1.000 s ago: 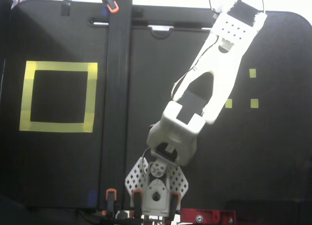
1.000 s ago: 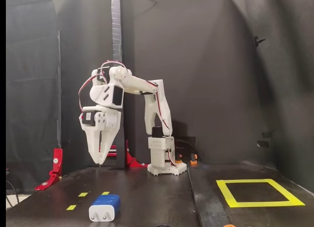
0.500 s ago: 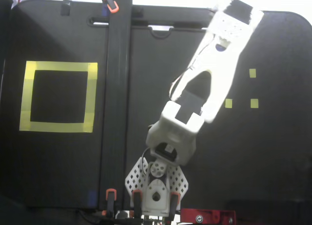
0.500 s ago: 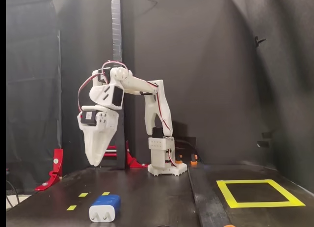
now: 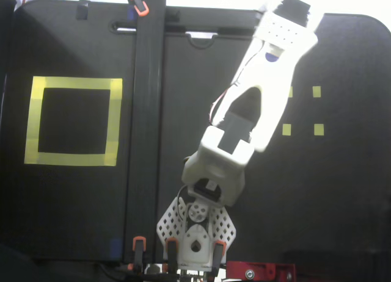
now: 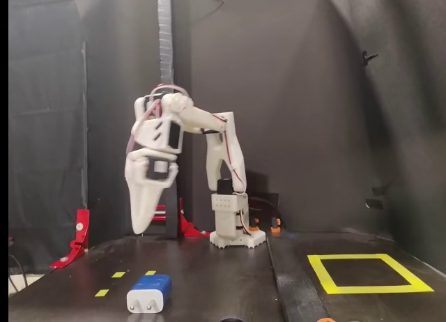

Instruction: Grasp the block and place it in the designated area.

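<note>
- I have the white printed arm (image 6: 209, 137) stretched out from its base, with the white two-finger gripper (image 6: 141, 228) hanging tip-down in the air; its fingers read as pressed together and it carries nothing.
- The large square outline of wide yellow tape with a black interior (image 6: 367, 273) lies far off to the right of the gripper in the side fixed view, well apart from everything I need first.
- The small dark-blue rounded block with a white prong end (image 6: 149, 293) sits on the black table (image 6: 209, 287), below the gripper and nearer the camera in that view; in the top-down fixed view only a blue patch (image 5: 272, 55) shows through the gripper frame.
- To reach well, I judge I should spread the fingers before descending, line them across the block's narrow sides, then come straight down so a fingertip does not knock it.
- Against the earlier frames, the gripper has stayed at about the same place in the side view and looks narrower, as if rotated at the wrist; the block has not shifted.
</note>
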{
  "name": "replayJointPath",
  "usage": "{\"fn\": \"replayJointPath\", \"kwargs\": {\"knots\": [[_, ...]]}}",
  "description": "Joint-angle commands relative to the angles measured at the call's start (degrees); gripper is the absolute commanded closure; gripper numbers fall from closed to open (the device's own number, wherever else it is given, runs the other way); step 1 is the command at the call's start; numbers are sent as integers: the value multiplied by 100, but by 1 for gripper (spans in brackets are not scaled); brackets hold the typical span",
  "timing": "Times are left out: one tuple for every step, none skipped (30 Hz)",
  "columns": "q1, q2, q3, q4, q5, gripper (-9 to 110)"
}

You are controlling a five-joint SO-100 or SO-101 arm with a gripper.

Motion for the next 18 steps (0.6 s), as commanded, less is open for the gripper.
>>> {"fn": "replayJointPath", "kwargs": {"knots": [[-88, 387, -220, 53, -888, 101], [-114, 387, -220, 97, -1204, 101], [-123, 387, -220, 167, -1529, 101], [-149, 387, -220, 229, -1731, 101], [-167, 387, -220, 308, -1951, 101], [-167, 387, -220, 396, -2206, 101], [-176, 387, -220, 466, -2364, 101], [-185, 387, -220, 545, -2610, 101], [-185, 378, -220, 650, -3041, 101], [-185, 378, -220, 712, -3287, 101], [-193, 378, -220, 738, -3410, 101], [-202, 378, -220, 747, -3419, 101], [-211, 378, -220, 747, -3428, 101], [-220, 378, -220, 738, -3428, 101], [-220, 378, -220, 729, -3428, 101], [-220, 378, -220, 712, -3428, 101], [-220, 378, -220, 694, -3428, 101], [-220, 378, -220, 686, -3428, 101]]}}
